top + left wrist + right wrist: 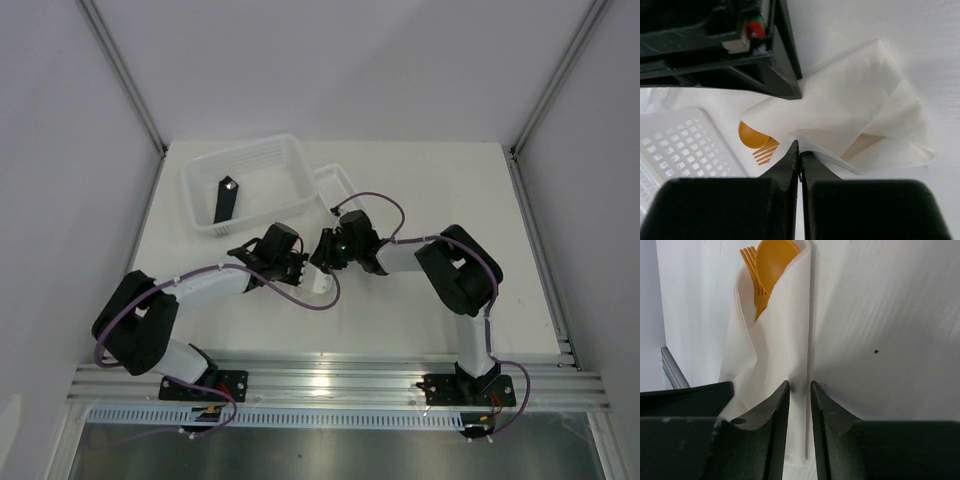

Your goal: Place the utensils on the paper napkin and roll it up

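We see the paper napkin [775, 340] wrapped lengthwise around the utensils [771, 260] on the table [450, 200]. Its long axis runs straight away from the right gripper [800, 390], with the spoon bowl and tines (orange) poking out the far end. Those jaws stand slightly parted astride the near end. The left gripper [799, 154] is clenched, tips at the napkin's edge.

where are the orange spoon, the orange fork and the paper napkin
orange spoon [776, 257], right wrist view, on its round bowl
orange fork [759, 300], right wrist view, just below its tines
paper napkin [855, 95], left wrist view, on its upper fold
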{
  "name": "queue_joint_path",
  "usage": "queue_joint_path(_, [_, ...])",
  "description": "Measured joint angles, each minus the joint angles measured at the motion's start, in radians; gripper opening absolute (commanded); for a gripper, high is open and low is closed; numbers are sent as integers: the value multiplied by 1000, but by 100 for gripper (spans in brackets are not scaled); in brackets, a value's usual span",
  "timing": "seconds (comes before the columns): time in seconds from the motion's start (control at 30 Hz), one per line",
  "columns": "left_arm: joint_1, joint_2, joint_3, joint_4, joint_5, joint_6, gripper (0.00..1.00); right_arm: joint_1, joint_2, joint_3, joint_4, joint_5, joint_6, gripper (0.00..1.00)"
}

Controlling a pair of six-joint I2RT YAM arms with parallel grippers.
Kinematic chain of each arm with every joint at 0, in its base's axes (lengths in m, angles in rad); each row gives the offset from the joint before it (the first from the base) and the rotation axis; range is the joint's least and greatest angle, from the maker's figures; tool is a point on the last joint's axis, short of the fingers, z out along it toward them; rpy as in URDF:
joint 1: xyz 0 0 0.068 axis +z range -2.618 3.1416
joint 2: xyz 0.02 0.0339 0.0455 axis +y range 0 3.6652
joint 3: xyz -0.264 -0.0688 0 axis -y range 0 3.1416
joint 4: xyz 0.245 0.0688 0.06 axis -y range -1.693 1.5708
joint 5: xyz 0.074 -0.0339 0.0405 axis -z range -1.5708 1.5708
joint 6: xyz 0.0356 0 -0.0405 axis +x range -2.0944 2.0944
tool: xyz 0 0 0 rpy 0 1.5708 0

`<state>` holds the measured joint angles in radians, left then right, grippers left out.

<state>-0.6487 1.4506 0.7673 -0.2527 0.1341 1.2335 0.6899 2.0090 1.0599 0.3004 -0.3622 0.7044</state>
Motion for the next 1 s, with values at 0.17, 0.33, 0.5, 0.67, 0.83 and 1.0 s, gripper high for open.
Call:
queue_joint_path(0.17, [-1, 18, 25, 14, 4, -11, 1, 0, 32, 3, 48, -40, 5, 6])
queue_joint_path(0.33, [-1, 65, 70, 19, 25, -37, 1, 0, 48, 2, 86, -69, 15, 1])
queue_joint_path(0.5, [-1, 118, 107, 36, 30, -58, 1, 2, 48, 0, 101, -73, 17, 0])
queue_joint_path(0.67, [-1, 147, 110, 45, 29, -76, 1, 8, 48, -7, 117, -73, 18, 1])
queue_joint_path(0.83, [-1, 198, 112, 55, 14, -86, 1, 11, 48, -36, 148, -77, 34, 11])
queue_joint_path(1.0, [-1, 216, 120, 56, 0, -92, 1, 2, 45, -63, 190, -98, 57, 16])
